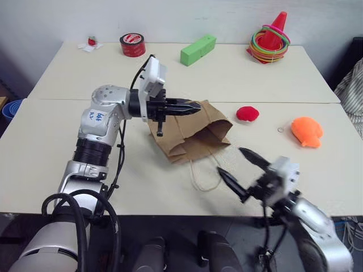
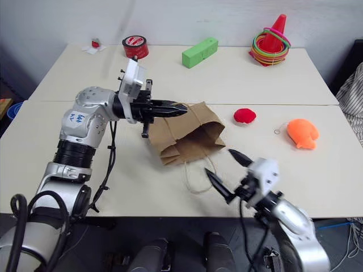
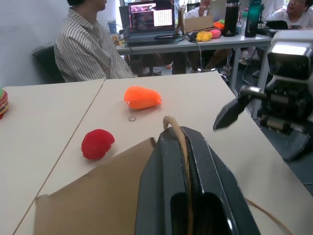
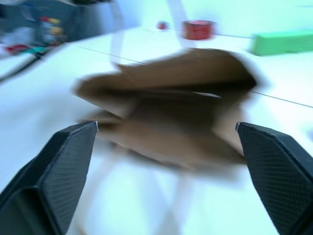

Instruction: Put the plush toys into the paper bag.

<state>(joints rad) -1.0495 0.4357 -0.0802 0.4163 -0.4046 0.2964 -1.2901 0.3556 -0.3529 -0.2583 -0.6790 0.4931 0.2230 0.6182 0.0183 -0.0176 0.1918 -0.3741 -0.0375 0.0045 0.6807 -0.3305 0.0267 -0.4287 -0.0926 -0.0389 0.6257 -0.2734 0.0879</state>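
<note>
On the counter [image 1: 170, 79], my left fingers [image 1: 190, 106] clamp the bag [image 1: 193, 136] handle to lift its mouth; right fingers [image 1: 243, 167] apart, empty.

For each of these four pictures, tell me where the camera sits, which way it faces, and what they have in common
Left eye view: on the head, looking down over the table; both arms show.
Right eye view: its stereo twin, same scene.
Left wrist view: along the left gripper, shut on the paper bag handle, toward the red toy, the orange toy and a seated person.
Right wrist view: between the open right gripper fingers, toward the bag.
All four share the bag.
</note>
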